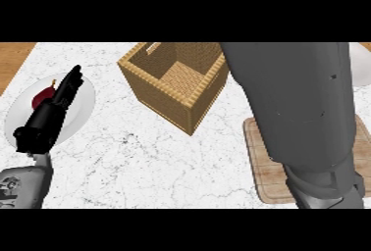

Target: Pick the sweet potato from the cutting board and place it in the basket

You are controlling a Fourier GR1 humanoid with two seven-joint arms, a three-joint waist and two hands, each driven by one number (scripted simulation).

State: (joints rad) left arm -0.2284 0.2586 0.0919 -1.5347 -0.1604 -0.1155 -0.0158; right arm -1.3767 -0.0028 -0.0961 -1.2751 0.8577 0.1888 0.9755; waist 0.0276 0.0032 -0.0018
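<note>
1. Nearest me, my right forearm (pixel 308 122) comes in from the lower right edge and runs up across the cutting board (pixel 267 184), covering most of it. I read that as a reach over the board toward the far side of the bench (pixel 159 166).
2. The strip of board I can see is bare. The sweet potato shows nowhere. It may lie under the forearm or be with the right hand, and I cannot tell which.
3. The right hand itself is past the top edge of the view. I cannot tell how its fingers stand, or how the sweet potato lies relative to them.
4. At the left, my left hand (pixel 43 122) rests over a white plate (pixel 82 105), its fingers (pixel 69 83) straight and relaxed, holding nothing. I judge it sits there so the middle of the bench is free for the other arm.
5. A dark red item (pixel 42 96) lies on that plate, just beside the left fingers and partly hidden by them. By its colour I doubt it is the sweet potato.
6. Farther off, the woven basket (pixel 163 100) stands upright, turned corner-on toward me, just left of the right forearm. The part of its inside that I can see holds nothing, and the forearm hides its right side.
</note>
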